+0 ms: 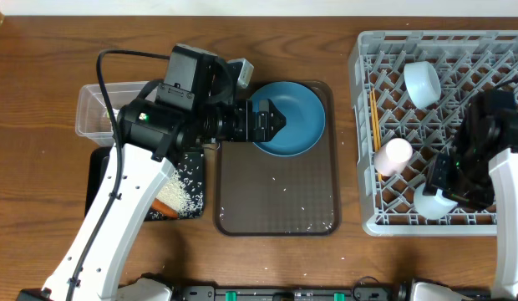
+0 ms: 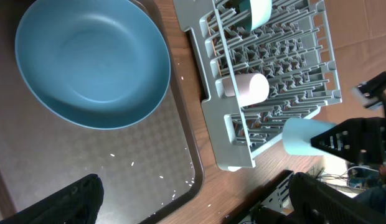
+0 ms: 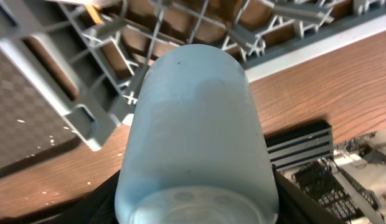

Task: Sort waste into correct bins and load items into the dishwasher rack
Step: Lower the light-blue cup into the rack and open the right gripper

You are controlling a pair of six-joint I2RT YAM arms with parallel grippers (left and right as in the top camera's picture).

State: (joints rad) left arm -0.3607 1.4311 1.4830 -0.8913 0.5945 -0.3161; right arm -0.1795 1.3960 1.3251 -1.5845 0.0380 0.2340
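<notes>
Light blue cup (image 3: pixel 193 124) foreground; wood-grain table (image 1: pixel 42 75); rice grains (image 1: pixel 283 189) dotting brown tray (image 1: pixel 251 192).

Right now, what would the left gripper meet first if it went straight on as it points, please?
Probably the near left side of the dishwasher rack: the open left gripper hangs above the blue plate, pointing across it. Height is unclear, so it might meet the tray's rim first.

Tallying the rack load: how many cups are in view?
2. The pinkish-white cup lies on its side near the dishwasher rack's left edge; the light blue cup is held by the right tool at its front edge. The arm could hide others.
</notes>
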